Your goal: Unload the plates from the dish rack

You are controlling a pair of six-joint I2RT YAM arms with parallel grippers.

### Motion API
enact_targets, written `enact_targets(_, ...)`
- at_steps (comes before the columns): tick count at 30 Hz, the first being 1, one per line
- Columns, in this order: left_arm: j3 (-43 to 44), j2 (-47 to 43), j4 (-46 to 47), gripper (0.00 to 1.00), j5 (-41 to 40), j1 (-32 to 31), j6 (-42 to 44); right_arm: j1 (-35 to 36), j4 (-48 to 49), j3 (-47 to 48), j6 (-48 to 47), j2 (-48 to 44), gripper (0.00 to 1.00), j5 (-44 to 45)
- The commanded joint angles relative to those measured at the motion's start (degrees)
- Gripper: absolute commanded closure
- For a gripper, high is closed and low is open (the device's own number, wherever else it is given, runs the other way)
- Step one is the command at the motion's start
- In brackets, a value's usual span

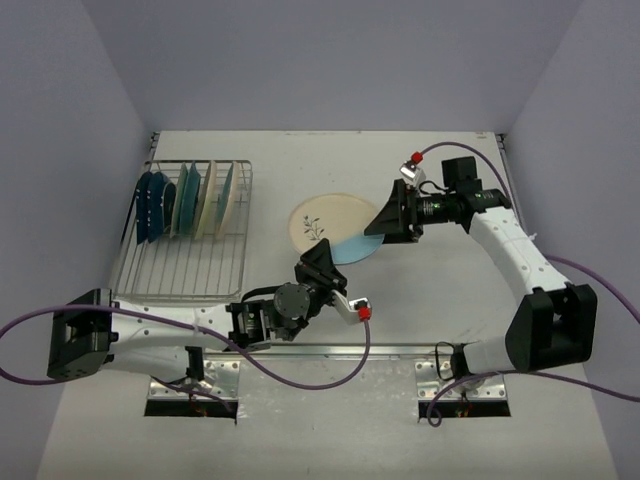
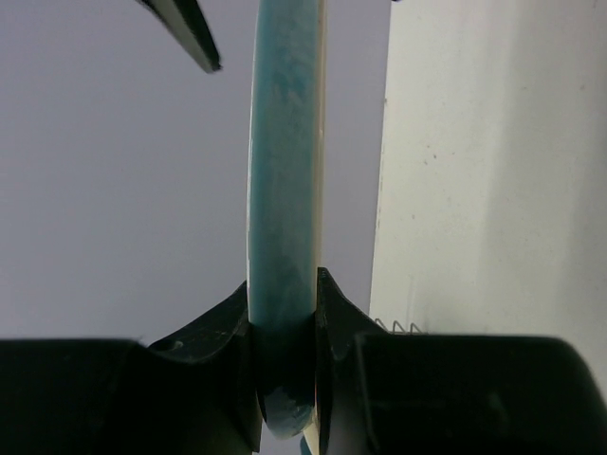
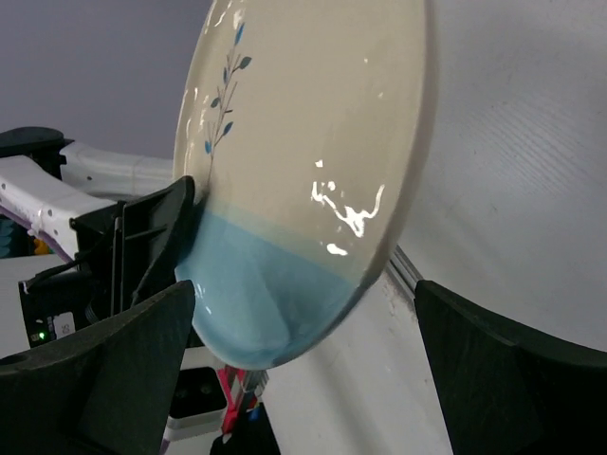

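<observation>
A cream-and-light-blue plate with a dark sprig (image 1: 322, 226) hangs tilted above the middle of the table. My left gripper (image 1: 322, 266) is shut on its near rim; the left wrist view shows the plate's edge (image 2: 285, 171) pinched between the jaws of the left gripper (image 2: 283, 318). My right gripper (image 1: 392, 216) is open at the plate's right side. In the right wrist view the plate's blue part (image 3: 275, 303) lies between the spread fingers of the right gripper (image 3: 305, 292) without touching them. The dish rack (image 1: 190, 268) at the left holds several plates (image 1: 186, 200) on edge.
A metal rail (image 1: 330, 350) runs along the near table edge by the arm bases. Grey walls close the table on the left, back and right. The left arm's body (image 3: 57, 199) shows behind the plate in the right wrist view.
</observation>
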Motion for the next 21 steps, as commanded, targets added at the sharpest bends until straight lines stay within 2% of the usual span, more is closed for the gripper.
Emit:
enact_targets(1,4.42,0.08,14.02,1.0,-4.11,-0.81,3.82,0.62,1.47,3.21,0.64,4.53,0.05,-3.07)
enact_targets(2,4.36,0.14,14.04,1.0,-4.11,-0.83,3.84,0.81,1.79,3.23,0.96,5.01,0.07,-3.6)
enact_targets(7,3.21,0.43,15.08,1.0,-4.02,-0.92,4.19,1.56,5.11,3.24,3.66,6.88,0.5,-6.5)
enact_targets(9,2.68,0.51,15.35,1.0,-3.85,-0.92,4.37,1.57,7.0,2.89,5.15,7.32,0.56,-8.98)
enact_targets(14,0.59,1.01,16.59,1.0,-3.67,-0.92,5.51,1.83,12.03,1.74,12.04,7.73,0.6,-14.34)
enact_targets(17,0.66,1.62,16.61,1.0,-3.58,-0.95,5.52,1.92,12.18,1.98,12.31,8.17,0.77,-14.38)
enact_targets(19,0.81,1.9,16.68,1.0,-3.66,-0.93,5.52,1.92,12.25,1.76,12.62,8.37,0.98,-14.37)
enact_targets(20,0.82,1.92,16.68,0.96,-3.74,-1.0,5.52,1.84,12.41,1.59,12.81,8.46,1.0,-14.36)
enact_targets(21,0.82,1.99,16.61,0.87,-3.89,-1.01,5.45,1.83,12.57,1.56,12.9,8.47,1.0,-14.29)
